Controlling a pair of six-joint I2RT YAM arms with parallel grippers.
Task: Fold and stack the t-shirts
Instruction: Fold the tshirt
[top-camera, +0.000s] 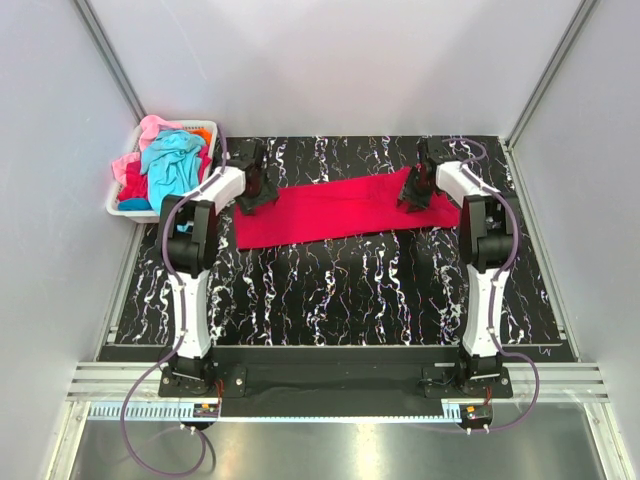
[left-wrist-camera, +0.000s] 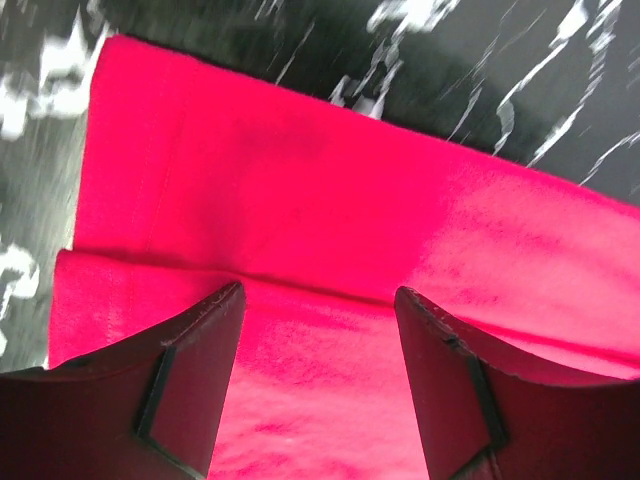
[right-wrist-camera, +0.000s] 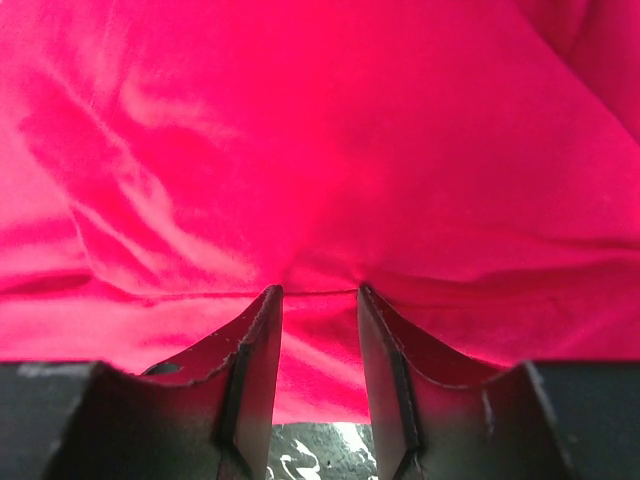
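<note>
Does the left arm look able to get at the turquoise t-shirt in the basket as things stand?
Probably yes. The turquoise t-shirt lies uncovered on top of the pile in the white basket, close beside the left end effector, whose jaws stand open and empty over the red t-shirt.

I see my left arm (top-camera: 190, 295) and right arm (top-camera: 484, 290) in white shells with black joints, purple cables (top-camera: 135, 420) looping from their bases, and the left gripper (left-wrist-camera: 318, 300) and right gripper (right-wrist-camera: 318, 292) with dark wedge-shaped fingers (left-wrist-camera: 180, 400).

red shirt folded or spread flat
Folded: red shirt lies as a narrow strip; left wrist view shows one layer over another.
</note>
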